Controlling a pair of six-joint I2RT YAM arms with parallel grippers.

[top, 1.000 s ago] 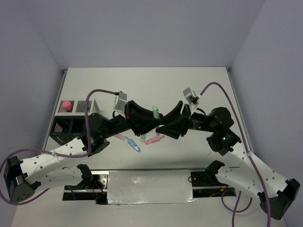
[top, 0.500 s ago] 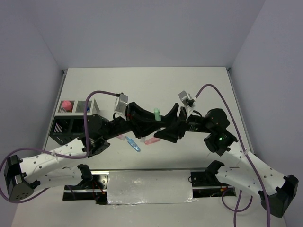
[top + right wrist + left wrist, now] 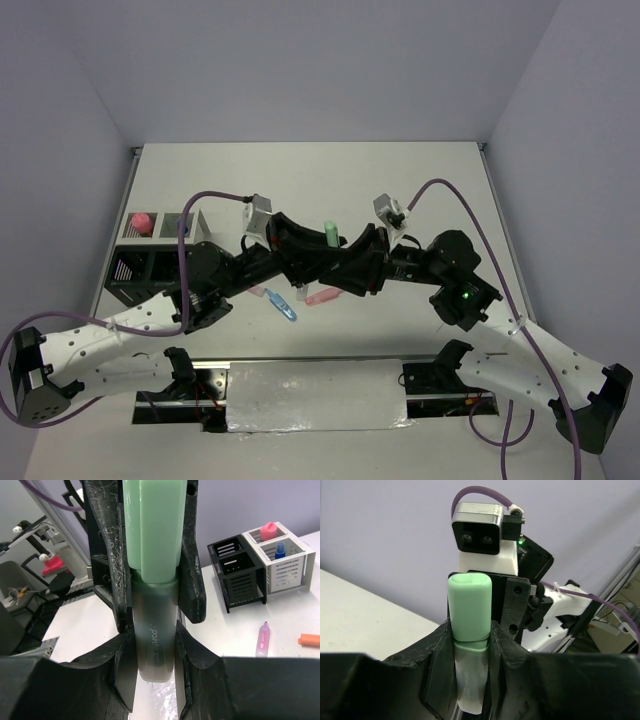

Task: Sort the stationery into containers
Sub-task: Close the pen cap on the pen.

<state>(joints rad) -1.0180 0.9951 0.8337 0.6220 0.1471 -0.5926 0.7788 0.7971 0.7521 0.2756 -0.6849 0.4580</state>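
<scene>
From above, the left gripper [image 3: 312, 262] and the right gripper [image 3: 352, 268] meet nose to nose over the middle of the worktop [image 3: 430, 190]. The green highlighter [image 3: 328, 236] sits between them, cap up. The organizer [image 3: 150, 255] stands well off to the left, beside the left arm. A blue pen [image 3: 286, 309] and a pink pen [image 3: 322, 297] lie below the grippers.

In the left wrist view, the left gripper's fingers [image 3: 438, 655] are closed on the highlighter's barrel just under the cap, and its long axis stands upright between them.

In the right wrist view, the right gripper's fingers [image 3: 197, 652] press on the clear lower barrel, so both grippers hold the one pen. Two white compartments already carry a pink-capped tube [image 3: 268, 530] and a blue-capped bottle [image 3: 280, 550].

One gripper must probably let go next. The left arm is the nearer one to the organizer.
</scene>
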